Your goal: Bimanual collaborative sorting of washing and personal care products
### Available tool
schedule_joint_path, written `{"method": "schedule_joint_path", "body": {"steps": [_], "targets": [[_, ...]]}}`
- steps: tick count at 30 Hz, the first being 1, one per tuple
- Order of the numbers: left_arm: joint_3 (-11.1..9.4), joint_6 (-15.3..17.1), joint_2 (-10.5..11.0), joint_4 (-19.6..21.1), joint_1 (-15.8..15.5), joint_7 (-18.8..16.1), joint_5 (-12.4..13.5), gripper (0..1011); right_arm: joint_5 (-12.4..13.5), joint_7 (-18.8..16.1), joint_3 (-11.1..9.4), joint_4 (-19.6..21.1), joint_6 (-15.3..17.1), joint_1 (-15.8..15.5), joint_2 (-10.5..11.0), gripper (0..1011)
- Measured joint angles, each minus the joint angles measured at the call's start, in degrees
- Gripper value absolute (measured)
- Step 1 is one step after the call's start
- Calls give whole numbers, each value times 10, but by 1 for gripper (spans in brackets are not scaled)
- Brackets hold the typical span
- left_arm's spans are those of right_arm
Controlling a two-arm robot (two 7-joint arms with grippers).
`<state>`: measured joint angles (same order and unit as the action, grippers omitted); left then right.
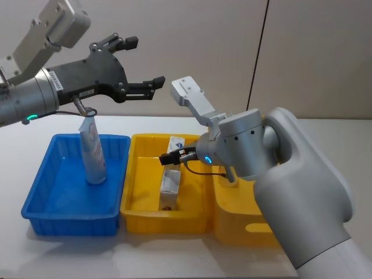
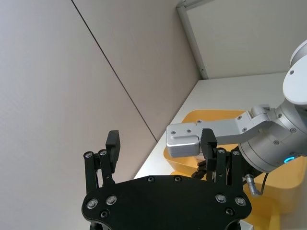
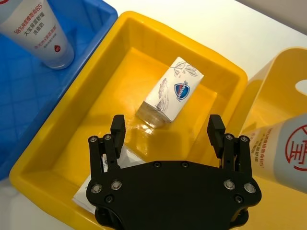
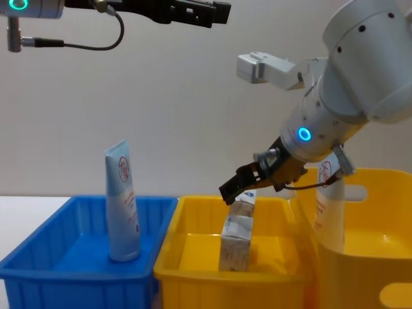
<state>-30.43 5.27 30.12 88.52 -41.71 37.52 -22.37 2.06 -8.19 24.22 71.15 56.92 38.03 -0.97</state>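
Observation:
A pale blue-white tube (image 1: 93, 152) (image 4: 122, 203) stands upright in the blue bin (image 1: 40, 206). My left gripper (image 1: 144, 61) (image 2: 160, 143) hangs open and empty high above that bin's back right corner. Two white-and-beige cartons lie in the low yellow bin (image 1: 136, 218): one (image 1: 176, 142) (image 3: 173, 91) at the back, one (image 1: 170, 189) (image 4: 237, 241) nearer the front. Just above them my right gripper (image 1: 168, 158) (image 3: 167, 127) (image 4: 235, 187) hovers open with nothing between its fingers. A second tube (image 3: 283, 153) (image 4: 329, 206) stands in the tall yellow bin (image 1: 241, 224).
The three bins stand side by side on a white table (image 1: 174, 256), blue at the left, low yellow in the middle, tall yellow at the right. My right arm's elbow (image 1: 302, 174) covers much of the tall bin. A beige wall is behind.

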Motion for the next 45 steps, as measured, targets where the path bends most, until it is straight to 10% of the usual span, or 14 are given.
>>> {"method": "schedule_joint_path", "body": {"steps": [45], "targets": [[0, 0, 0, 0, 0, 0, 0, 1001, -37, 66, -22, -118, -68, 24, -63, 1002]]}}
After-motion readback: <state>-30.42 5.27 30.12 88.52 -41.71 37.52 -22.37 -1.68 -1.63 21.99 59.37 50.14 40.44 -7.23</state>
